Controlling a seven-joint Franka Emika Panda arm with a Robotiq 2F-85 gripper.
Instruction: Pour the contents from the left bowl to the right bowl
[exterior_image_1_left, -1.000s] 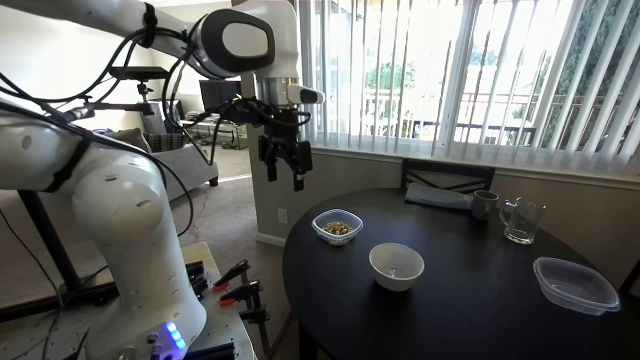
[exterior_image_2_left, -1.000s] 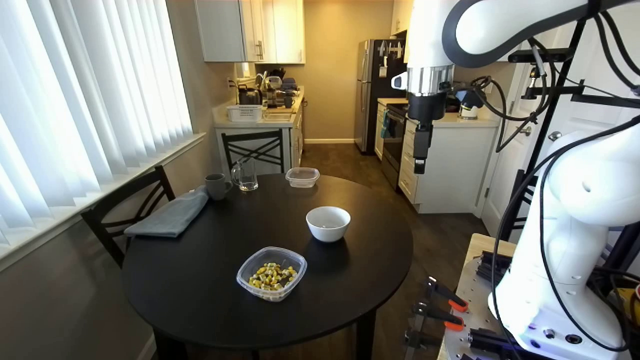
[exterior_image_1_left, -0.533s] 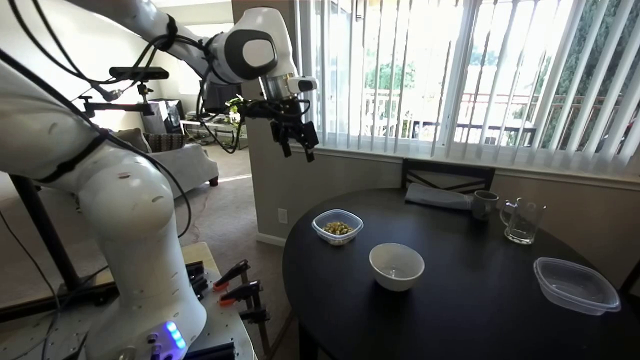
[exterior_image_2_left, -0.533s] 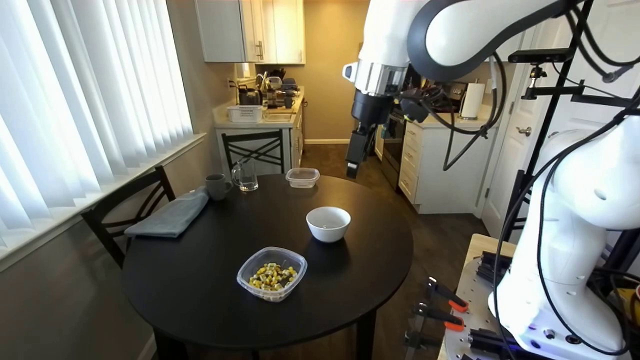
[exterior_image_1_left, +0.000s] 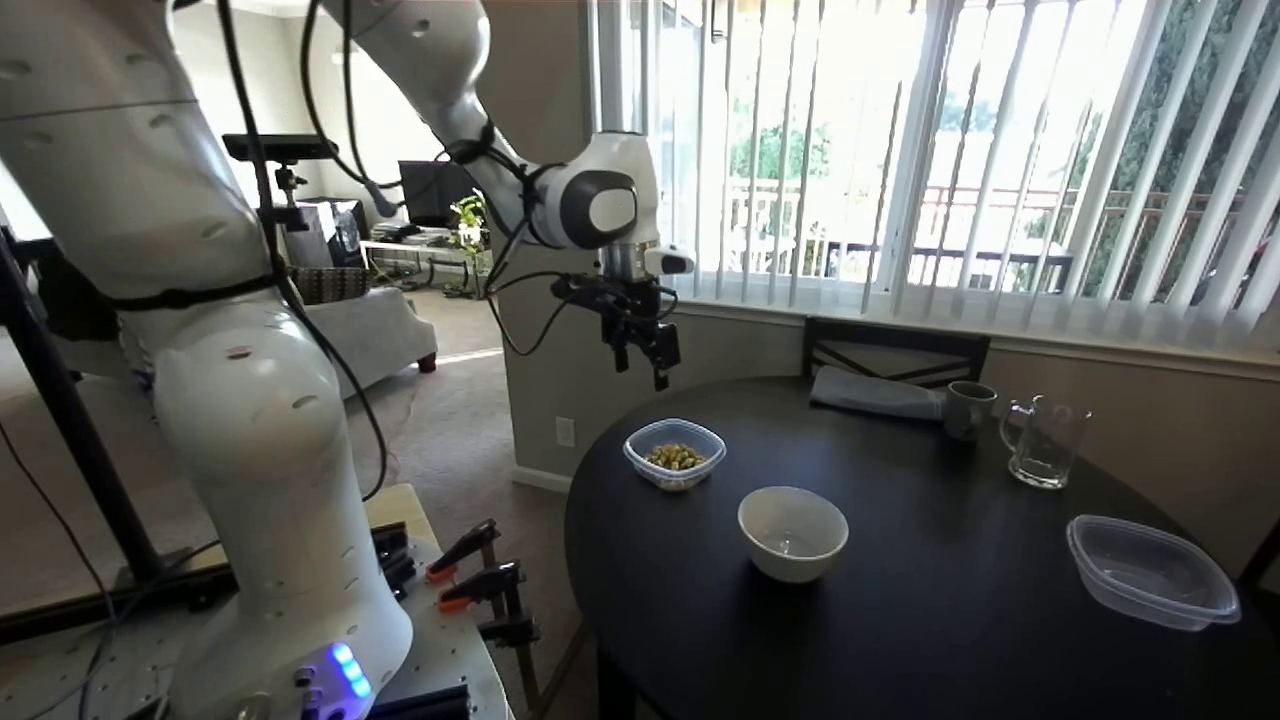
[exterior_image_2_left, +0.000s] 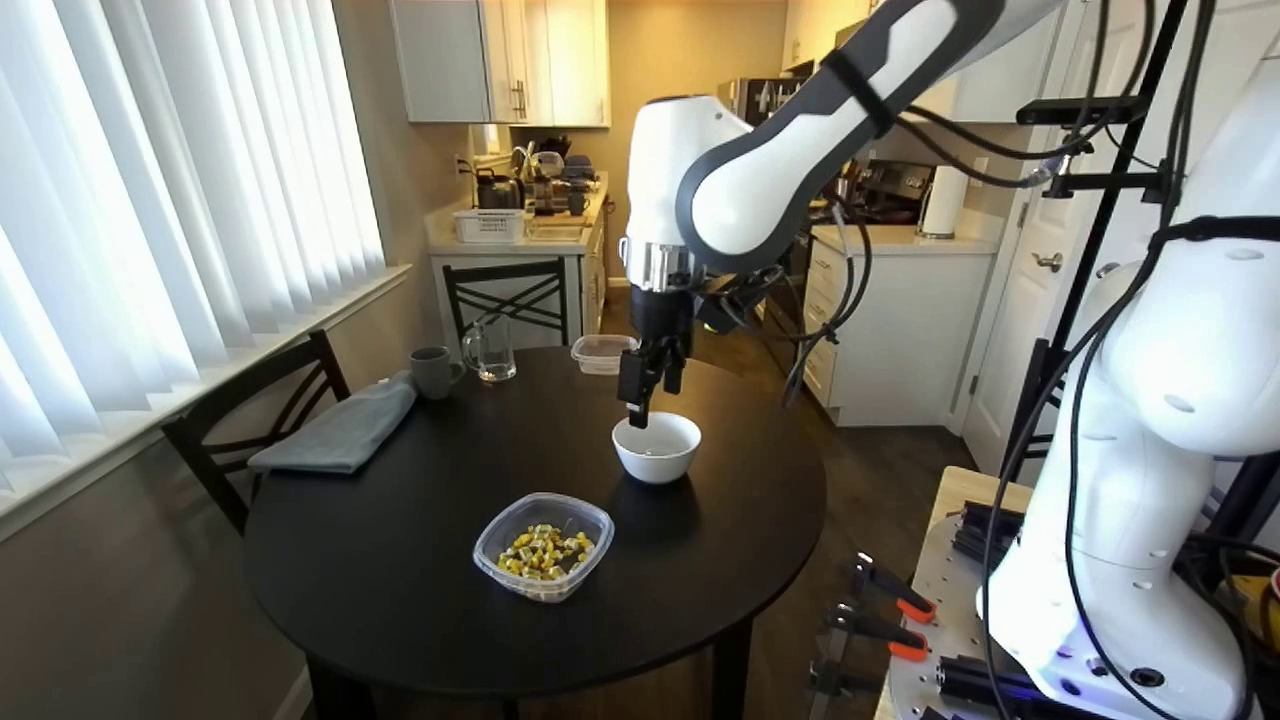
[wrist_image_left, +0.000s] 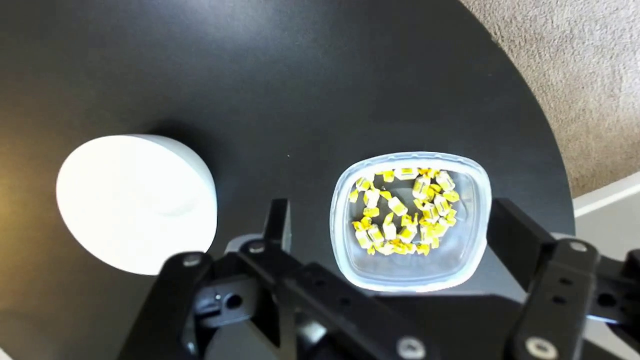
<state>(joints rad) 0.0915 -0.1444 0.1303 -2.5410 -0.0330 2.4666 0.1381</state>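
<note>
The left bowl, clear with a rounded-square rim, stands on the table in both exterior views (exterior_image_1_left: 672, 432) (exterior_image_2_left: 528, 516) and in the wrist view (wrist_image_left: 411, 272). It holds the contents, small yellow-and-clear wrapped pieces (exterior_image_1_left: 675, 457) (exterior_image_2_left: 543, 553) (wrist_image_left: 427, 235). The right bowl, round and white, stands beside it and looks empty in both exterior views (exterior_image_1_left: 792, 562) (exterior_image_2_left: 655, 466); it is overexposed in the wrist view (wrist_image_left: 135, 205). My gripper (exterior_image_1_left: 641, 370) (exterior_image_2_left: 655, 400) is open and empty, in the air above the table. In the wrist view the left bowl shows between its fingers (wrist_image_left: 392, 217), lower down and apart.
On the dark round table (exterior_image_1_left: 900, 640) stand a grey mug (exterior_image_1_left: 968, 410), a glass mug (exterior_image_1_left: 1045, 450) and a flat clear container (exterior_image_1_left: 1150, 585). A folded blue-grey cloth (exterior_image_1_left: 875, 393) lies by a chair (exterior_image_1_left: 895, 340). The table's edge is close to the left bowl.
My gripper has moved out over the table toward the left bowl, first rising and then lowering. It stays open. The bowls and the contents have not moved.
</note>
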